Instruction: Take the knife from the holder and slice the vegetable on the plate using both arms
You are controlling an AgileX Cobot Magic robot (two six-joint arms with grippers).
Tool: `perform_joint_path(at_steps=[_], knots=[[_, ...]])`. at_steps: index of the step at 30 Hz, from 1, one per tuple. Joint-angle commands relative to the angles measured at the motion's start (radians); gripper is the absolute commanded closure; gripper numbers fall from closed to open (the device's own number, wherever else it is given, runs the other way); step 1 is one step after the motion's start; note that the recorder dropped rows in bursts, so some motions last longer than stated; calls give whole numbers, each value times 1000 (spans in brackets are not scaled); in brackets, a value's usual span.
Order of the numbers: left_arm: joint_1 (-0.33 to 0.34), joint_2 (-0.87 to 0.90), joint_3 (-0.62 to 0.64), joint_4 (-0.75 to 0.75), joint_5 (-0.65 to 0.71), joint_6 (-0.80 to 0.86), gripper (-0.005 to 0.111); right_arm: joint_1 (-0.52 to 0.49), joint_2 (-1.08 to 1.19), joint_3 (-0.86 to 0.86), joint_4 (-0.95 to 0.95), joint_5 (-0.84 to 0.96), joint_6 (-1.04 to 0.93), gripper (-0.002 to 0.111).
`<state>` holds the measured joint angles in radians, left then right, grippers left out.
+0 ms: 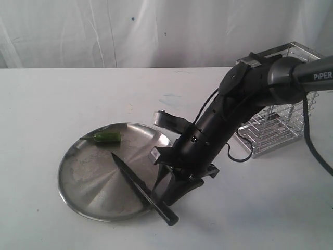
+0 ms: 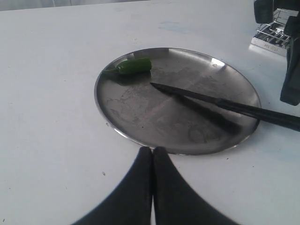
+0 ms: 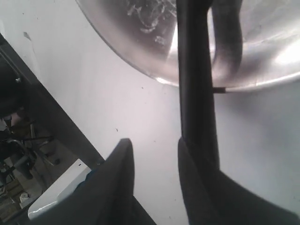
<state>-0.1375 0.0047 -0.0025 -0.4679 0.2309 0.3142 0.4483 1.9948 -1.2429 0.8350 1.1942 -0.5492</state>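
Observation:
The dark knife (image 1: 138,185) lies across the steel plate (image 1: 88,174), its tip toward the middle and its handle over the front right rim onto the table. A small green vegetable (image 1: 106,137) rests at the plate's far edge. My right gripper (image 1: 166,199) stands open over the handle end. In the right wrist view the knife (image 3: 194,70) runs along one finger (image 3: 197,173), and only bare table shows between the fingers of the gripper (image 3: 153,143). My left gripper (image 2: 152,151) is shut and empty, well back from the near rim of the plate (image 2: 140,112). The knife (image 2: 211,99) and vegetable (image 2: 135,66) lie beyond it.
The chrome wire holder (image 1: 281,125) stands at the back right behind the right arm, and its corner (image 2: 272,37) shows in the left wrist view. A black cable loops on the white table beside it. A white curtain closes the back.

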Motion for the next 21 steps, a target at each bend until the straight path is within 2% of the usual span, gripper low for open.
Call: perform_joint_path(at_steps=[1, 7, 10, 13, 16, 18, 21], knots=[[-7, -5, 2, -13, 3, 1, 107, 19, -31, -6, 10, 27, -17, 78], [-7, -5, 2, -13, 3, 1, 107, 135, -56, -72, -23, 27, -50, 79], [-7, -5, 2, -13, 3, 1, 107, 234, -74, -130, -136, -13, -37, 79], [-7, -5, 2, -13, 3, 1, 107, 348, -91, -176, -391, -125, 102, 80], [-7, -5, 2, -13, 3, 1, 107, 442, -89, -198, -775, -197, 348, 84], [-7, -5, 2, -13, 3, 1, 107, 497, -83, -198, -1043, -156, 520, 84], [-7, -5, 2, -13, 3, 1, 107, 568, -78, -198, -1245, -36, 661, 84]])
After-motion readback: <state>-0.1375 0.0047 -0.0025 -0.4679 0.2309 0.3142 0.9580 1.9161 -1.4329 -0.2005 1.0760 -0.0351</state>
